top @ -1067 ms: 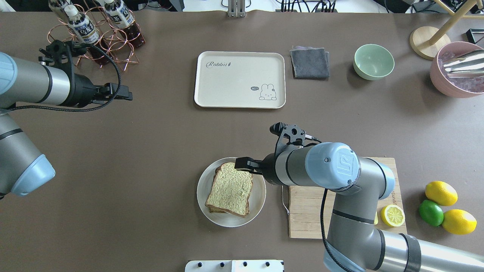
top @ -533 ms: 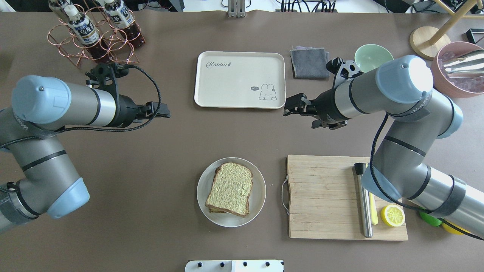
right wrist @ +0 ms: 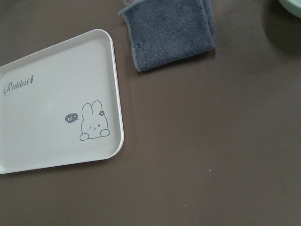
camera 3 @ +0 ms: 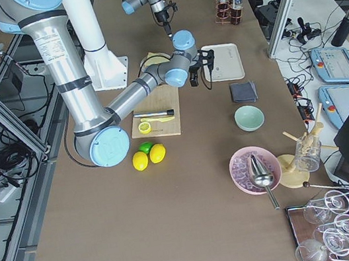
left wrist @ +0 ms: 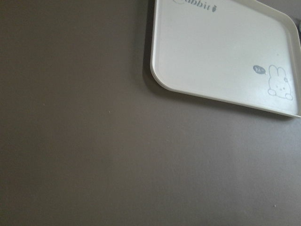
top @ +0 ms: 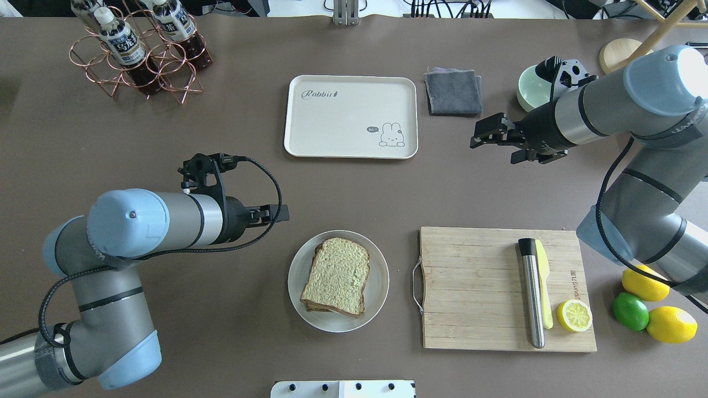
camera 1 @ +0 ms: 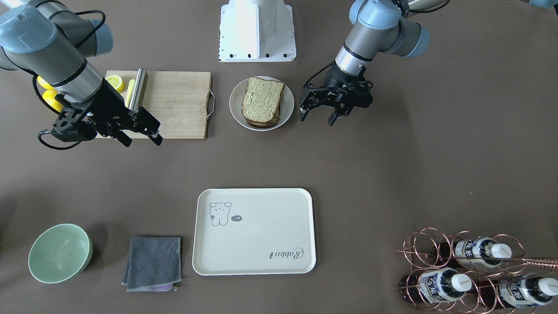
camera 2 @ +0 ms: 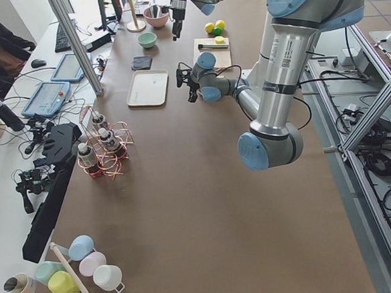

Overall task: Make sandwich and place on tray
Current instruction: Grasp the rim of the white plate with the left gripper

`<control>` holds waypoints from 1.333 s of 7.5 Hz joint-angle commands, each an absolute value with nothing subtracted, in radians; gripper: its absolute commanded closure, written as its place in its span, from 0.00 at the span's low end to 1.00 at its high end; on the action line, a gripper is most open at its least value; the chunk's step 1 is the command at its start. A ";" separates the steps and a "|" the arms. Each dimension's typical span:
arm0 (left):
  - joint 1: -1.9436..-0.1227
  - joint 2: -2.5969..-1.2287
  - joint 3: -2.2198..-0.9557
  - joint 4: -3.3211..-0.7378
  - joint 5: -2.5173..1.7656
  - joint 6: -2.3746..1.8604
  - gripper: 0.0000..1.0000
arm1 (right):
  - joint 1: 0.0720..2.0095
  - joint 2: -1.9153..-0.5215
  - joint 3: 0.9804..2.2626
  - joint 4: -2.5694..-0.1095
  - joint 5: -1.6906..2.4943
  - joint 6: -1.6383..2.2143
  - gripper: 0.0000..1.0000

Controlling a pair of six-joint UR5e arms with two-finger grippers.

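Note:
The sandwich [top: 336, 276], bread slices with dark crusts stacked, lies on a round white plate [top: 379, 287] near the front middle; any filling is hidden. It also shows in the front-facing view [camera 1: 263, 101]. The cream tray [top: 350, 116] with the "Rabbit" script lies empty at the far middle, and shows in both wrist views [left wrist: 221, 52] [right wrist: 47, 122]. My left gripper [top: 282, 214] is open and empty, just left of the plate and above the table. My right gripper [top: 492, 150] is open and empty, right of the tray.
A wooden cutting board [top: 475, 287] right of the plate holds a steel rod [top: 532, 293], a yellow knife and a lemon half [top: 574, 315]. Lemons and a lime [top: 630, 311] lie beside it. A grey cloth [top: 453, 91], a green bowl [top: 528, 91] and a bottle rack [top: 138, 50] stand along the far side.
My right gripper has left the plate and moved away to the far right. My left gripper has swung from the far left in toward the plate. The sandwich has not moved.

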State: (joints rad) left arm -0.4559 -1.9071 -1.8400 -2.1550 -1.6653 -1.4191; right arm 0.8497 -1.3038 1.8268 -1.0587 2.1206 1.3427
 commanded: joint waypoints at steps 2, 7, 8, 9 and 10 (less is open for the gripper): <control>-0.278 -1.908 -1.838 -2.157 -1.502 -1.480 0.29 | 0.880 -1.322 1.825 -1.057 2.137 1.318 0.00; -0.256 -1.907 -1.812 -2.169 -1.502 -1.480 0.59 | 0.880 -1.328 1.833 -1.057 2.138 1.321 0.01; -0.256 -1.908 -1.812 -2.169 -1.502 -1.480 0.59 | 0.881 -1.328 1.833 -1.057 2.138 1.321 0.01; -0.256 -1.907 -1.812 -2.169 -1.502 -1.480 0.59 | 0.881 -1.328 1.833 -1.057 2.138 1.321 0.01; -0.256 -1.908 -1.810 -2.169 -1.500 -1.480 0.59 | 0.881 -1.328 1.835 -1.057 2.137 1.324 0.01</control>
